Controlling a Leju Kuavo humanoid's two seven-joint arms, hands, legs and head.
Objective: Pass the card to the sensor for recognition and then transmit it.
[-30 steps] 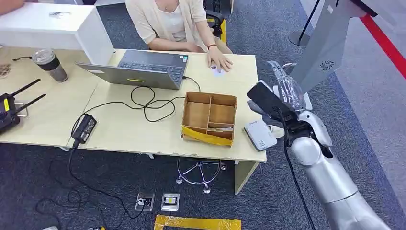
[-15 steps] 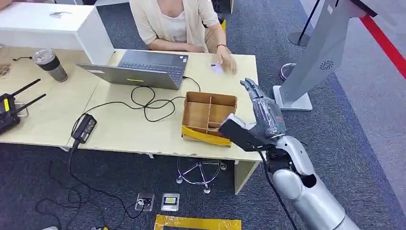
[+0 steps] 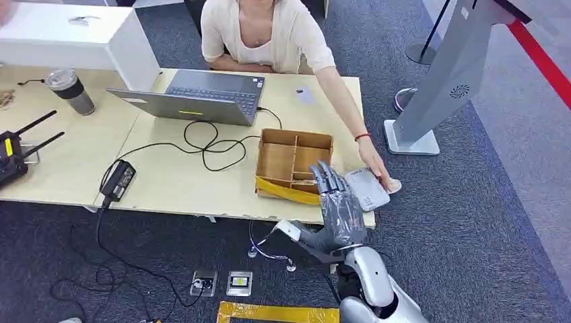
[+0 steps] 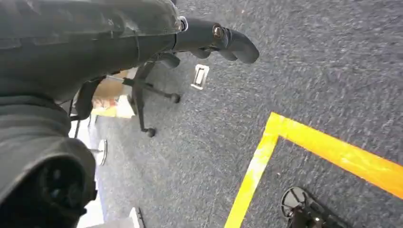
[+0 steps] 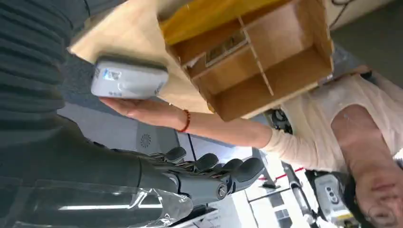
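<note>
My right hand [image 3: 340, 208] hovers over the table's front edge with its fingers stretched out and apart, holding nothing. Its fingertips [image 3: 324, 173] lie over the near rim of the cardboard box [image 3: 295, 161]. Right of it lies the white sensor [image 3: 367, 190], and a person's hand [image 3: 377, 171] rests on it. The right wrist view shows my right hand [image 5: 204, 175], the sensor [image 5: 128, 78], that person's hand [image 5: 142, 109] and the box [image 5: 266, 52]. A small pale card [image 3: 303, 95] lies on the table beside the laptop. My left hand [image 4: 209, 38] hangs over the floor with nothing in it.
A laptop [image 3: 202, 94], black cables [image 3: 209, 145], a power brick [image 3: 120, 178], a cup [image 3: 71, 91] and a black radio [image 3: 10, 155] are on the tables. A grey kiosk stand [image 3: 451, 74] rises at the right. A chair base [image 3: 279, 242] sits under the table.
My right arm has swung down and left from beside the kiosk to the table's front edge. The person's arm has reached from the card by the laptop across to the sensor.
</note>
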